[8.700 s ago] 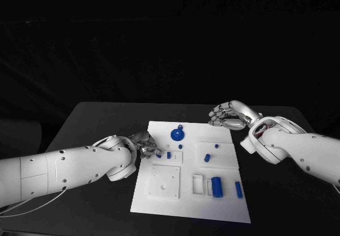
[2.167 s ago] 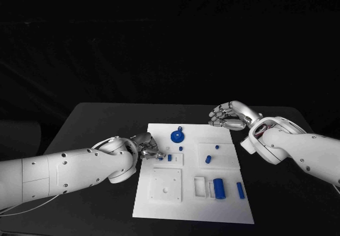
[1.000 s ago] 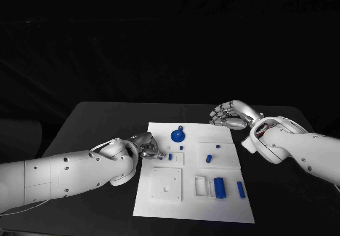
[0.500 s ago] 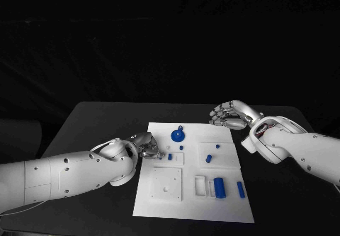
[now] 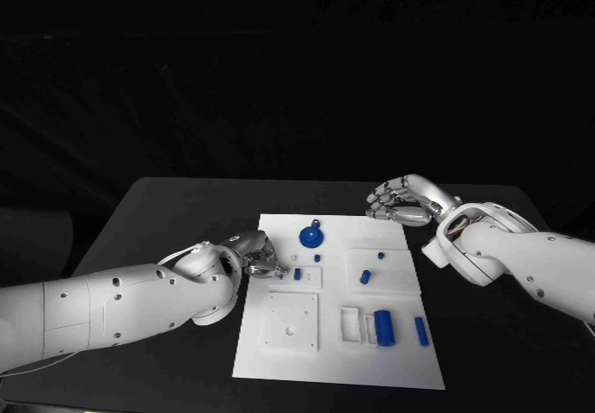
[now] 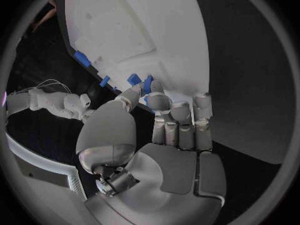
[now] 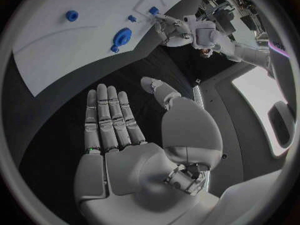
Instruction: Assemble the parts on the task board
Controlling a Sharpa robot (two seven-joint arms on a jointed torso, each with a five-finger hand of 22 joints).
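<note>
Black cloth hangs behind the black table (image 5: 186, 206), and on it lies the white task board (image 5: 337, 366), which you can use as your reference for everything else. Your left hand (image 5: 257, 256) sits at the board's left edge, about level with the small recessed square; since a second ago it has crept only slightly, so read this as fine positioning, not a new step. From the left wrist view its fingers (image 6: 181, 122) are curled together and its thumb reaches toward a small blue part (image 6: 147, 84) at the fingertips; you cannot tell whether that part is actually pinched or merely touched. Your right hand (image 5: 399, 201) hovers off the board's far right corner, holding nothing, with fingers extended side by side and thumb apart; it has not moved across these frames. On the board, the round blue part (image 5: 310, 236) lies near the far edge, a blue cylinder (image 5: 384, 328) and a blue bar (image 5: 420, 331) lie near the right near corner, all unchanged. Most of the assembly looks still ahead of you.
</note>
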